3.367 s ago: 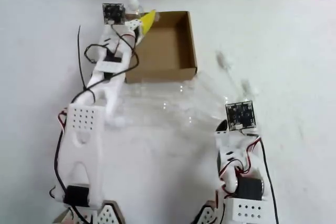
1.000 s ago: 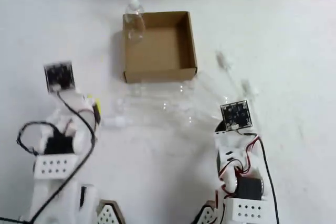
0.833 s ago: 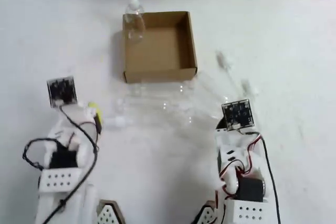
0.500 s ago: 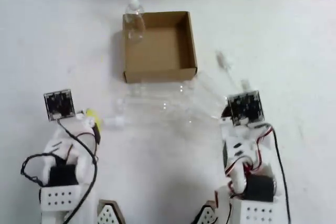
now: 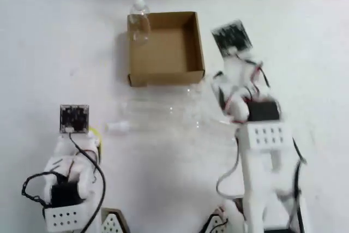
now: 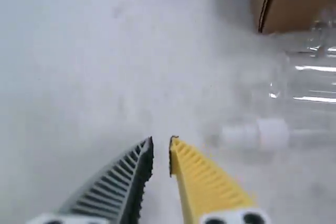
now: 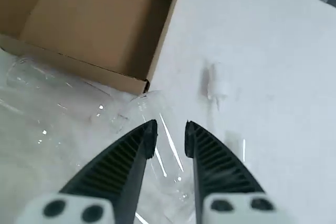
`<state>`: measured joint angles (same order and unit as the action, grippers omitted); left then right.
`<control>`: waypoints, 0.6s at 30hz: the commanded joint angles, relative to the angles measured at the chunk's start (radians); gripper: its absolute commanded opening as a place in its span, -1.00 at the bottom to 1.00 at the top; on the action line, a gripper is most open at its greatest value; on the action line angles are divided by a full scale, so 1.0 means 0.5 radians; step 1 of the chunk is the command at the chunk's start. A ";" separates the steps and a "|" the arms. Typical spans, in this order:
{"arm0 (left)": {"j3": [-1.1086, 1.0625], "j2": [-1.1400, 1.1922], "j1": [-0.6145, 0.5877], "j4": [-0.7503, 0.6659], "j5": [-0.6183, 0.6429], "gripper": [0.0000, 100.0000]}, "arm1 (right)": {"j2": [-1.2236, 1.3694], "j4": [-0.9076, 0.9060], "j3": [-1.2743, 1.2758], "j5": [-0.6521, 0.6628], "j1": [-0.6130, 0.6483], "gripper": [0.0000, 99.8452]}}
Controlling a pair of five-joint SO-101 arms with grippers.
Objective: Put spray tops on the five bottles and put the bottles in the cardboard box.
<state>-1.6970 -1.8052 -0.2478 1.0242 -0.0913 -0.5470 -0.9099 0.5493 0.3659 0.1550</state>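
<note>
White tabletop [image 5: 305, 36] swallows the clear bottles [image 5: 163, 110] lying just in front of the cardboard box [image 5: 166, 77]. I could drop my right gripper [image 7: 170, 127], empty with jaws barely parted, onto a round flank and send one rolling. Its wrist view gives me glints and a loose spray top [image 7: 212, 85] that the high view leaves faint. My left gripper [image 6: 160, 142], also empty and slightly parted, hangs near a second spray top [image 6: 257, 132].

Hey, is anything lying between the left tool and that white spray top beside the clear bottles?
Nothing visible does. Only bare table lies between the left tool and the spray top, which sits off to one side of the tips.
</note>
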 commanded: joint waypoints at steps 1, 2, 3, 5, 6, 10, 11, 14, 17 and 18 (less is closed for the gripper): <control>0.006 -0.044 0.029 0.009 -0.021 -0.85 | 0.342 -0.014 -0.313 0.015 0.081 -0.85; 0.006 -0.044 0.029 0.009 -0.021 -0.85 | 0.440 -0.014 -0.381 0.015 0.103 -0.85; 0.006 -0.044 0.029 0.009 -0.021 -0.85 | 0.532 -0.014 -0.448 0.015 0.124 -0.85; 0.006 -0.044 0.029 0.009 -0.021 -0.85 | 0.713 -0.014 -0.586 0.012 0.158 -0.85; 0.006 -0.044 0.029 0.006 -0.021 -0.85 | 0.790 -0.014 -0.651 -0.018 0.167 -0.85; 0.006 -0.044 0.029 0.006 -0.021 -0.85 | 1.082 -0.014 -0.887 -0.157 0.164 -0.78; 0.006 -0.044 0.029 0.006 -0.021 -0.85 | 1.143 -0.014 -0.933 -0.157 0.164 -0.73; 0.006 -0.044 0.029 0.006 -0.021 -0.85 | 1.297 -0.014 -1.049 -0.157 0.170 -0.63; 0.006 -0.044 0.029 0.006 -0.021 -0.85 | 1.438 -0.014 -1.175 -0.157 0.158 -0.63; 0.006 -0.044 0.029 0.006 -0.021 -0.85 | 1.478 -0.014 -1.209 -0.157 0.158 -0.63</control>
<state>-1.6955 -1.8098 -0.2478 1.0242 -0.0944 0.1726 -0.9145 0.0322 0.2984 0.2332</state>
